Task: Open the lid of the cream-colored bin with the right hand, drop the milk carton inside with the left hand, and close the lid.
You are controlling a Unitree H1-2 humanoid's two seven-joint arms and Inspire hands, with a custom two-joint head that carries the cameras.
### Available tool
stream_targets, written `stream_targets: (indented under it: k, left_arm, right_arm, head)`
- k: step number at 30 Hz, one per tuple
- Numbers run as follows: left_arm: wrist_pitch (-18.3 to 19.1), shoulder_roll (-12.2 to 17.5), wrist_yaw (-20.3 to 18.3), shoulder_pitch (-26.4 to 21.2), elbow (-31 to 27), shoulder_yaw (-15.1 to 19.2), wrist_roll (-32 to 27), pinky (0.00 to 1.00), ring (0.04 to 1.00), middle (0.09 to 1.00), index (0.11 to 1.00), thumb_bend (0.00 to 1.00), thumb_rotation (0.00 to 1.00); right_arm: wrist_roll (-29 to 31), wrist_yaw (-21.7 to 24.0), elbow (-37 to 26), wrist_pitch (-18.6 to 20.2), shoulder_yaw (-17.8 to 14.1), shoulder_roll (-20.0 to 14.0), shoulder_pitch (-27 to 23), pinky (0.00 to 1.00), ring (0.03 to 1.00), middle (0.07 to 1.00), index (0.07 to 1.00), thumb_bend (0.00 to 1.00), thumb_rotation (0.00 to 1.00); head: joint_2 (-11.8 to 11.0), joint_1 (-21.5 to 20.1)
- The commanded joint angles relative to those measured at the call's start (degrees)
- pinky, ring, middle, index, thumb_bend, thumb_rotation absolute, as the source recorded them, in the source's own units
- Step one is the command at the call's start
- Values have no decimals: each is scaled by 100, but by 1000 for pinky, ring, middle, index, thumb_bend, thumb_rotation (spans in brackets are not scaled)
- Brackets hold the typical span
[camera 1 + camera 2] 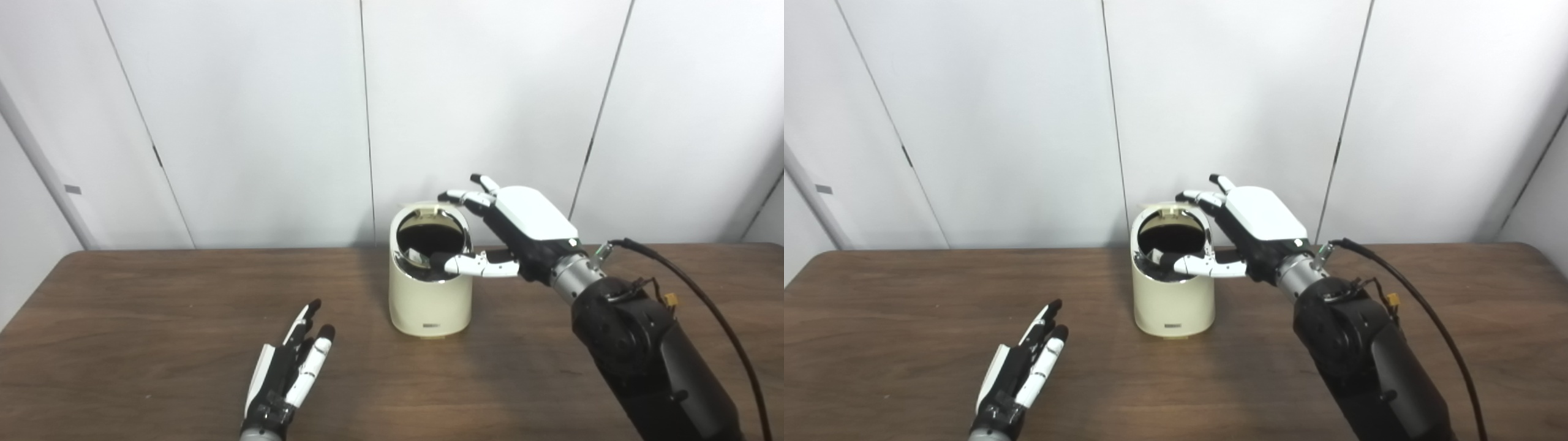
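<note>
The cream-colored bin (430,300) stands upright in the middle of the table. Its lid (429,211) is raised and tilted back behind the dark opening. My right hand (520,226) is at the bin's upper right, fingers spread. Its fingertips (452,196) touch the raised lid's edge, and the thumb (468,264) reaches across the front of the chrome rim. A pale shape (415,255) shows inside the bin; I cannot tell if it is the milk carton. No carton is on the table. My left hand (294,364) lies open and empty on the table at the front left.
The brown wooden table (153,306) runs the full width of the view, with white wall panels behind it. A black cable (692,282) loops from the right wrist over the table's right side.
</note>
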Motion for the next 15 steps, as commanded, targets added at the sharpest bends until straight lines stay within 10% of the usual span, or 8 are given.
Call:
stream_targets:
  k: [1, 15]
  left_arm:
    - [-63, -6, 53, -174, -212, 5, 37, 941, 989, 999, 1000, 562, 867]
    - [-31, -52, 59, -196, -241, 19, 13, 951, 983, 990, 1000, 565, 859]
  right_arm:
    - [-63, 108, -223, -149, 19, -87, -180, 974, 992, 843, 837, 556, 826]
    - [-1071, 713, -366, -401, 531, -203, 4, 1000, 1000, 876, 877, 589, 843]
  head:
    - [8, 11]
    - [34, 38]
